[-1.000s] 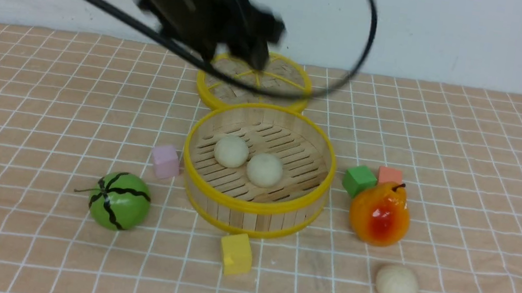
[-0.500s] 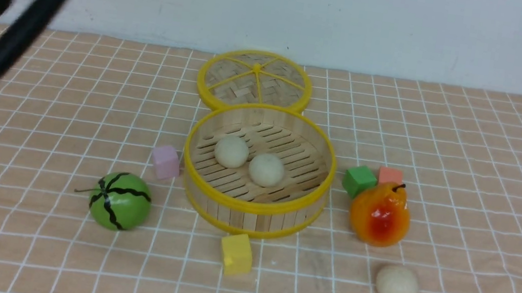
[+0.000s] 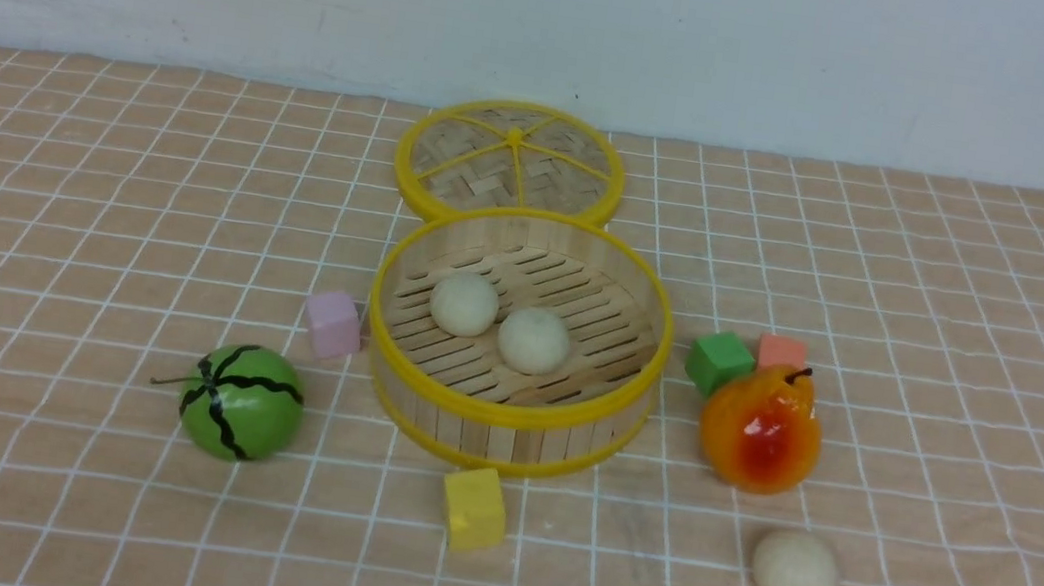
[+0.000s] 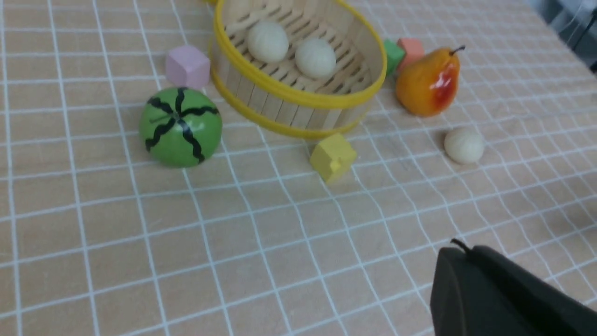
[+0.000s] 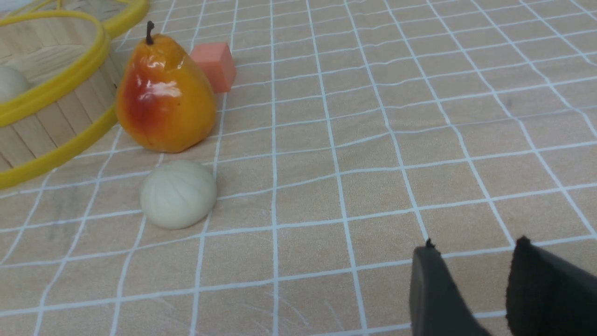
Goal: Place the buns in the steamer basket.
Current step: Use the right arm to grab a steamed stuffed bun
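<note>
Left end effector (image 4: 456,253) withdrew, clenched; right end effector (image 5: 475,247) stayed part open; one bun (image 3: 795,569) on open cloth (image 3: 977,514).

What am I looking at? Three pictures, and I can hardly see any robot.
A two-armed robot, seen by three cameras. The wide picture looks forward from between the arms. The other two are from a camera on each wrist: the single dark shape is the left gripper, shut and empty; the two dark fingers are the right gripper, open and empty. On the checked cloth: a basket with two buns inside, a third bun outside by the pear, a lid behind the basket, a melon, four small blocks.
</note>
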Available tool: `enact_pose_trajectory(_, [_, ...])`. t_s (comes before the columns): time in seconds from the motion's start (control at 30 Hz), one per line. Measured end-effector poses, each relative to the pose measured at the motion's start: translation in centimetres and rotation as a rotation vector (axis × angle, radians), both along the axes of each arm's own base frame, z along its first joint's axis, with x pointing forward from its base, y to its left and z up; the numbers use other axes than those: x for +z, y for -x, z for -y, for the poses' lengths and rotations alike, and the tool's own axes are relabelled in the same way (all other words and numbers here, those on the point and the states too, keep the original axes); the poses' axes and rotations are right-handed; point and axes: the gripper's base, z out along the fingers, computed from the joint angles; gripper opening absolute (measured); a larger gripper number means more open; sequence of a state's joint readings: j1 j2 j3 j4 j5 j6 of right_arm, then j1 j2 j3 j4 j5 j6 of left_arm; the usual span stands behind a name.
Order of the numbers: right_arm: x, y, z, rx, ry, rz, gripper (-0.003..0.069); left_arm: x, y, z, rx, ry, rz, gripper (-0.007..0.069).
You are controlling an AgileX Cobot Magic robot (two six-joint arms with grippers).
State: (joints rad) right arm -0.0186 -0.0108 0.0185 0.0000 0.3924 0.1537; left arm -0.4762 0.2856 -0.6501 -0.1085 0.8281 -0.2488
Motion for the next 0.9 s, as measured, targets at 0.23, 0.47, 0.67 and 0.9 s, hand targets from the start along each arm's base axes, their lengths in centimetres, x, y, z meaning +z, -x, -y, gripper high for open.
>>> enact_pose_trajectory(0.23, [0.0, 0.0, 0.0, 0.000, 0.000, 0.000, 0.0239, -1.9, -0.1, 0.1, 0.002, -0.012, -0.031, -0.0013])
enact_pose_trajectory(0.47, [0.0, 0.0, 0.0, 0.000, 0.000, 0.000, 0.0239, -2.6, -0.5, 0.1, 0.011, -0.022, -0.028, -0.0013])
enact_pose_trajectory(0.67, [0.0, 0.0, 0.0, 0.000, 0.000, 0.000, 0.0239, -3.9, -1.5, -0.6, 0.136, -0.047, 0.179, -0.0013])
enact_pose_trajectory(0.9, [0.0, 0.0, 0.0, 0.000, 0.000, 0.000, 0.0239, -8.9, -1.0, -2.0, 0.388, -0.044, 0.291, -0.0013])
